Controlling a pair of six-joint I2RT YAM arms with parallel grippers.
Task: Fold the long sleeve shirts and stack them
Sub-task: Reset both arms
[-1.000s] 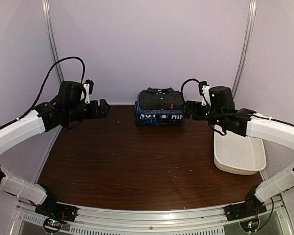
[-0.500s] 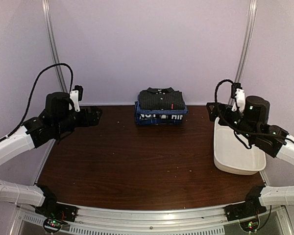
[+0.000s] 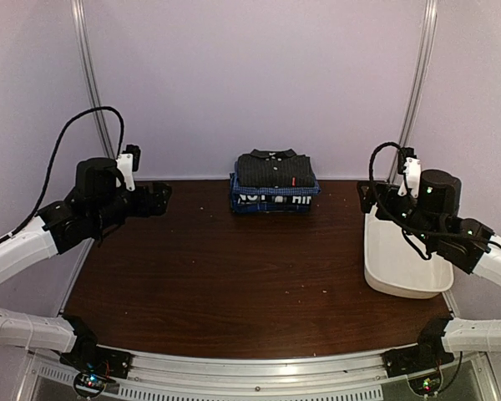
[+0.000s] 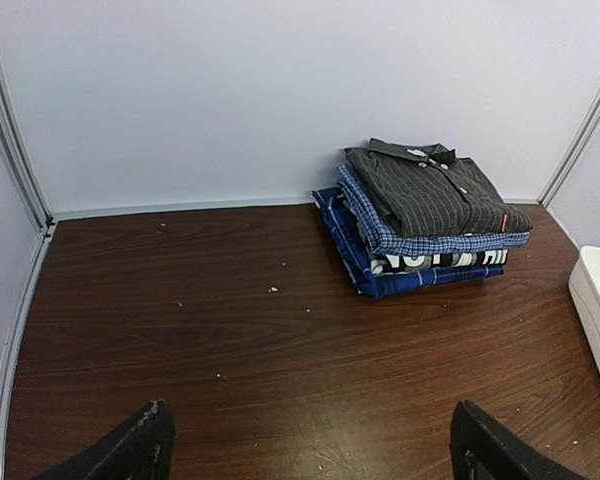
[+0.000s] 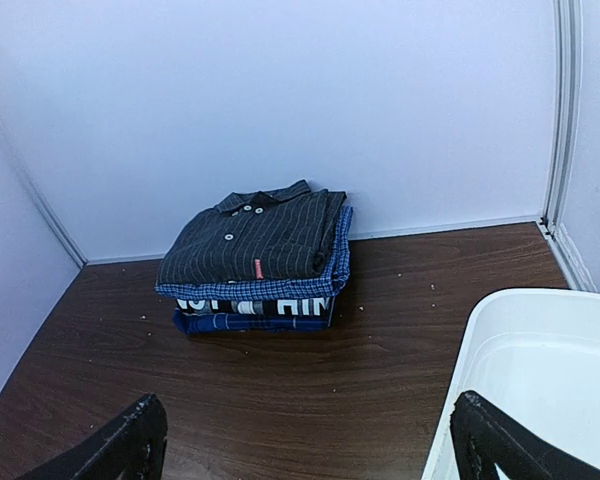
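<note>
Four folded cloth long sleeve shirts (image 3: 273, 184), charcoal, blue-checked, navy and blue plaid, are stacked at 12 o'clock on the brown wooden desk (image 3: 234, 267). The left tool (image 3: 160, 199) at 9 and right tool (image 3: 366, 197) at 3 are raised, released.

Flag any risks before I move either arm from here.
1. The right gripper, open, hangs above the far rim of the white tub; lowering it could knock the tub.
2. The layers of the shirt stack do not line up under the charcoal pinstriped shirt; a brush might shift them.
</note>
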